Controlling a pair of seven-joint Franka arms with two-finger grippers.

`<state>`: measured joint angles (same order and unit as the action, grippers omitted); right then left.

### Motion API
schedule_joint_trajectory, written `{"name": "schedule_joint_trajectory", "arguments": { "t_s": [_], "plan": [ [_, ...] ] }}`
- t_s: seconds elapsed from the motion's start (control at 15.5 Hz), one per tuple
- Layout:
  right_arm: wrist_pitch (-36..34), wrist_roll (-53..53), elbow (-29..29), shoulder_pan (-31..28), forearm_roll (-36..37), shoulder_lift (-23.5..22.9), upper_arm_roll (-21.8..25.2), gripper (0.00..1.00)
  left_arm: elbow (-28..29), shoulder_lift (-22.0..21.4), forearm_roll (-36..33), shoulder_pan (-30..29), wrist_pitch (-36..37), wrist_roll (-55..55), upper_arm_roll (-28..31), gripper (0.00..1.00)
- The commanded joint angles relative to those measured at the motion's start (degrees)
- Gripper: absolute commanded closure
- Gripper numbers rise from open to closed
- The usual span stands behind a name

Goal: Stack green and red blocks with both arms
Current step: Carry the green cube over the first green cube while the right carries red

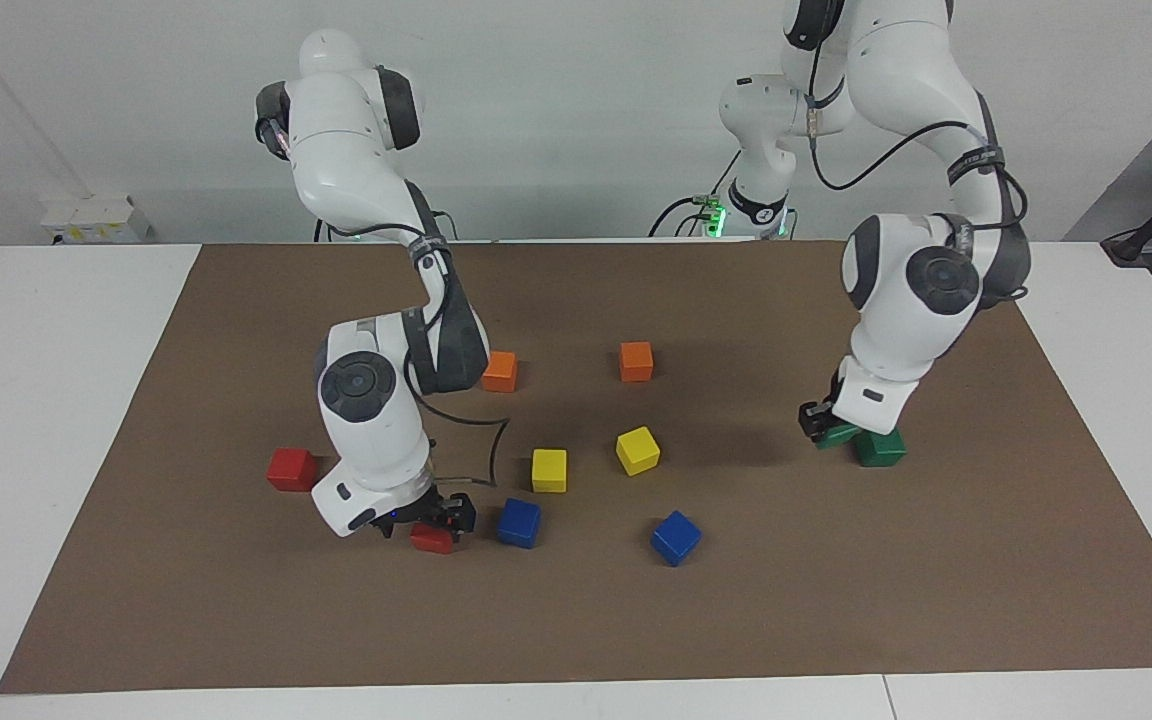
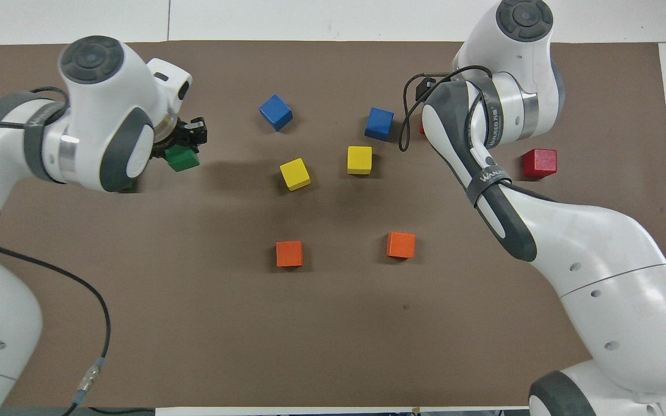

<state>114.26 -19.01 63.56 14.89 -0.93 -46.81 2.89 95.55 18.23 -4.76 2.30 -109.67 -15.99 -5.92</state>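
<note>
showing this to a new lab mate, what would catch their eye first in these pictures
Probably the left claw holding a green block just above a second green block, at the left arm's end of the brown mat. Next, the right claw above a red block, open, beside a blue cube. Yellow, blue and orange cubes lie scattered between the arms.
</note>
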Motion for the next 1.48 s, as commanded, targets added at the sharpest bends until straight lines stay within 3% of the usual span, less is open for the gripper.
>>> {"name": "schedule_joint_trajectory", "arguments": {
  "t_s": [0.0,0.13,0.32,0.58,0.71,0.77,0.84,0.9,1.22,1.42],
  "plan": [
    [0.4,-1.2,-1.2,-0.4,0.0,-0.9,-0.4,0.0,3.9,-2.5,1.7,-3.9,-0.5,11.1,-0.3,1.0],
    [0.8,-1.0,-0.2,-0.9,0.1,-1.0,-0.4,0.0,5.6,-2.7,1.7,-6.3,-2.8,16.8,-0.3,1.0],
    [7.5,-1.2,5.6,-0.3,-0.2,-0.3,-0.5,0.0,8.7,-2.8,1.8,-7.8,-7.4,18.1,-0.4,1.0],
    [8.0,-1.1,7.2,-0.1,-0.2,0.0,-0.5,0.0,8.9,-2.0,2.2,-8.7,-9.3,21.7,-0.3,1.0],
    [8.0,-1.1,7.5,-0.2,-0.2,0.4,-0.5,0.29,8.9,-1.1,2.7,-9.0,-10.7,22.2,-0.3,1.0],
    [7.9,-1.1,7.6,-0.1,-0.3,0.4,-0.5,0.48,8.9,-0.7,2.7,-9.0,-11.5,22.1,-0.3,1.0],
    [7.5,-1.2,7.6,-0.1,-0.3,0.5,-0.7,0.87,8.9,-0.5,2.8,-9.0,-12.1,22.1,-0.3,1.0],
    [7.2,-1.4,7.6,-0.2,-0.3,0.5,-1.2,1.0,8.9,-0.4,2.8,-9.0,-12.8,22.1,-0.2,1.0],
    [3.8,-1.7,7.3,-1.3,0.0,2.8,-1.2,1.0,8.9,0.1,4.9,-9.1,-14.3,21.4,-0.1,1.0],
    [-2.6,5.7,9.2,-5.0,0.1,7.9,-1.2,1.0,9.2,0.1,4.9,-9.0,-14.3,21.4,-0.1,1.0]
  ]
}}
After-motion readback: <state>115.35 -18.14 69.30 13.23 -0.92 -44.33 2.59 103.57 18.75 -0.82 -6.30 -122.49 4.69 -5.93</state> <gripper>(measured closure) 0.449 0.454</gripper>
